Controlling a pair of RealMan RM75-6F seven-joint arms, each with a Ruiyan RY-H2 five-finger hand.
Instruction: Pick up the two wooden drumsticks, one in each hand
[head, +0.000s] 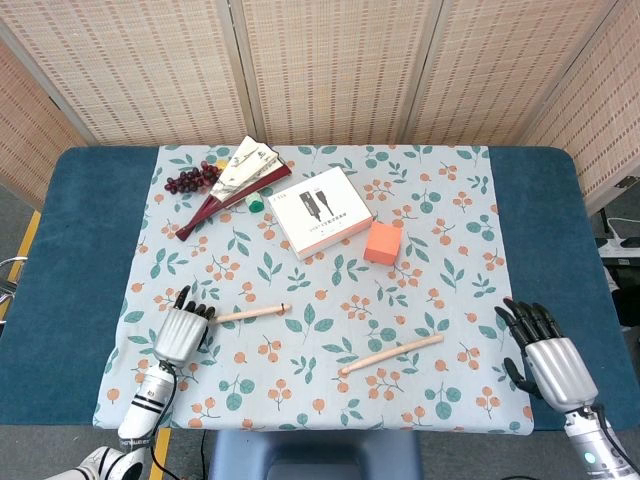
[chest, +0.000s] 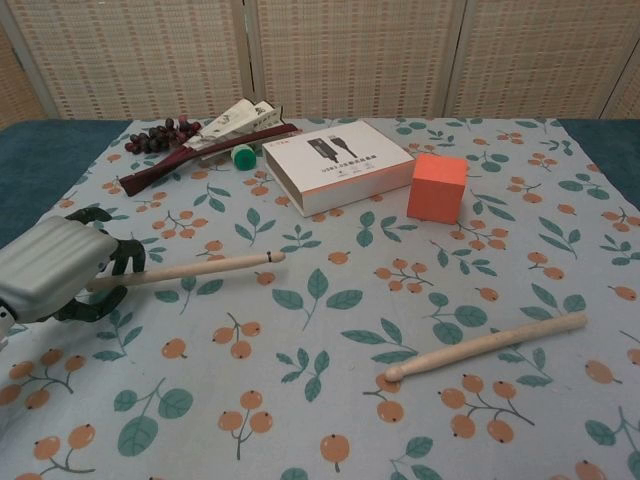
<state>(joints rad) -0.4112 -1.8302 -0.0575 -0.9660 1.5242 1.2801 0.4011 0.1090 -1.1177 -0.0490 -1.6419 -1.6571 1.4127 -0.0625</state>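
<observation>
My left hand (head: 184, 331) (chest: 52, 270) grips the butt end of one wooden drumstick (head: 252, 313) (chest: 195, 268), whose tip is raised slightly off the leaf-print cloth and points right. The second drumstick (head: 391, 354) (chest: 488, 345) lies flat on the cloth at the front right, tip toward the left. My right hand (head: 548, 363) hovers open at the table's right edge, well to the right of that stick, touching nothing. The chest view does not show the right hand.
A white box (head: 320, 211) (chest: 339, 165) and an orange cube (head: 383, 242) (chest: 437, 187) sit behind the sticks. At the back left lie grapes (head: 190, 179), a dark red folded fan (head: 215, 203) and a small green cap (head: 256, 204).
</observation>
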